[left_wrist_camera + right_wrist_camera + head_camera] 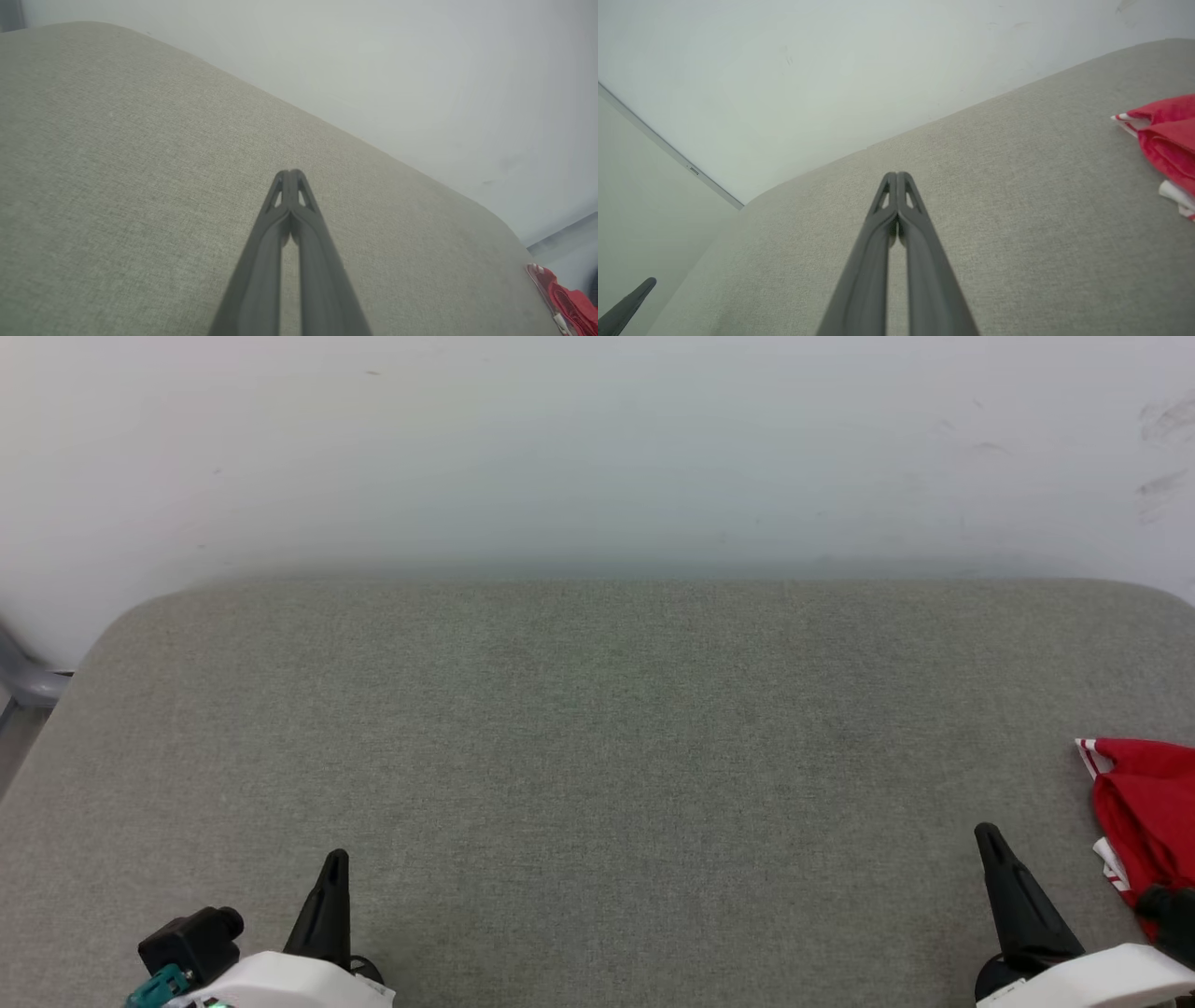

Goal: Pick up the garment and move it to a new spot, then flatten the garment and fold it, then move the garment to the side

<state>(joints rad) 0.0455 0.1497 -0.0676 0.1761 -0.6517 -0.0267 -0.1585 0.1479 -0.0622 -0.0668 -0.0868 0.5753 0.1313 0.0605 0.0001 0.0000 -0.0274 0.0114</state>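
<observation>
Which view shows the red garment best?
The right wrist view: the garment looks largest there, striped trim visible, though cut by the edge. The head view shows a smaller part, the left wrist view a corner sliver.

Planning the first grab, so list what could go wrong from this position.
1. The garment lies bunched near the right edge of the grey surface; a nudge could slide it off.
2. The right gripper is shut; unless it opens first, it would likely push the cloth rather than catch it.
3. Bunched folds may make it grab several layers, hampering flattening.
</observation>
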